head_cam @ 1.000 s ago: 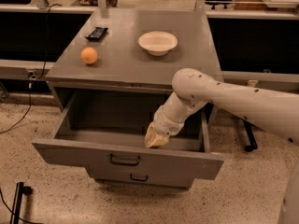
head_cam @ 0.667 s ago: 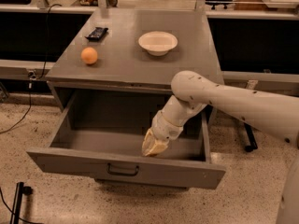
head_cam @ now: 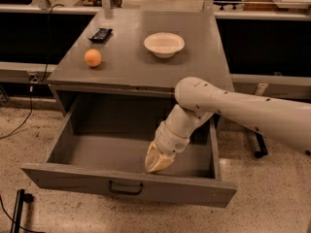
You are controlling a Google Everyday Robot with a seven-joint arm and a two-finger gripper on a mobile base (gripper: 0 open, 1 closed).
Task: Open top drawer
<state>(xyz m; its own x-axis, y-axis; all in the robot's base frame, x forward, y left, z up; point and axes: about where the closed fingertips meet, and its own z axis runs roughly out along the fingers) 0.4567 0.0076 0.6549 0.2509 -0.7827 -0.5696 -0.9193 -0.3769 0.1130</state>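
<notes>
On the bench (head_cam: 204, 76), far left, sits an orange (head_cam: 93, 58) with a small dark item (head_cam: 100, 33) behind it, and a white bowl (head_cam: 164, 44) to the right. Below the benchtop the top drawer (head_cam: 73, 177) stands far out toward the near side, its box bare and its dark handle (head_cam: 125, 188) at the centre of the front. The claw (head_cam: 158, 160) hangs inside the drawer, right of centre, just behind the front panel. It is shut, and grips nothing. The task looks nearly complete. Pulling further could run the drawer off its rails. A careless lift could snag the claw on the panel, jolt the bench and set the orange rolling.
</notes>
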